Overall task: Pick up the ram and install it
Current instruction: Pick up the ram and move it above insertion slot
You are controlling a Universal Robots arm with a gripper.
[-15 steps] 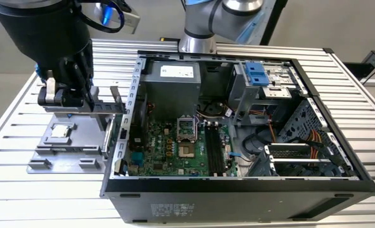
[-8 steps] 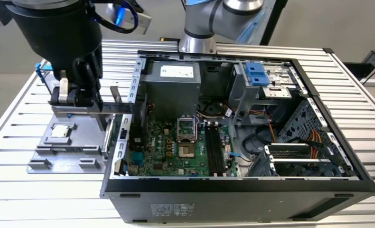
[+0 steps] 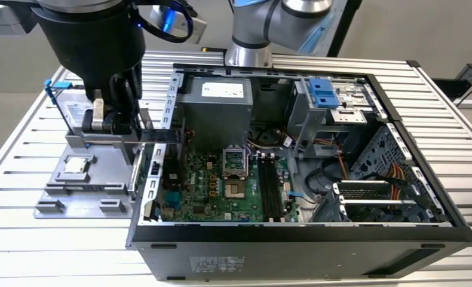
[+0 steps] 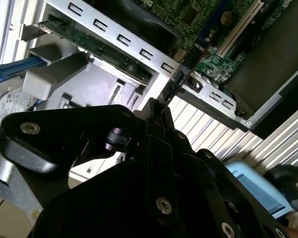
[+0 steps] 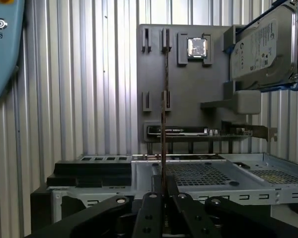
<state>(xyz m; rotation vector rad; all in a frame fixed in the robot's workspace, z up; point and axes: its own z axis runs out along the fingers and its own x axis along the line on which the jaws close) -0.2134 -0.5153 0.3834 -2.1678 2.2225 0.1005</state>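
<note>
My gripper [image 3: 126,128] hangs over the grey fixture plate [image 3: 61,185], beside the open computer case [image 3: 300,239], and is shut on the ram [image 3: 158,136]. The ram is a thin dark stick pointing from the fingers toward the case wall. In the first wrist view it shows edge-on as a narrow strip [image 5: 164,129] rising from the gripper [image 5: 164,196], in line with the plate's slots [image 5: 165,39]. In the second wrist view the ram [image 4: 176,79] runs out from the gripper [image 4: 159,111] toward the case's metal edge. The motherboard's long memory slots [image 3: 269,188] lie inside the case.
On the fixture plate [image 5: 188,84] sit a small square processor [image 5: 197,48], a silver hard drive in a blue frame [image 5: 260,49] and a card lying in its holder [image 5: 181,131]. A second arm's base [image 3: 248,51] stands behind the case. The slatted table [image 3: 28,251] surrounds everything.
</note>
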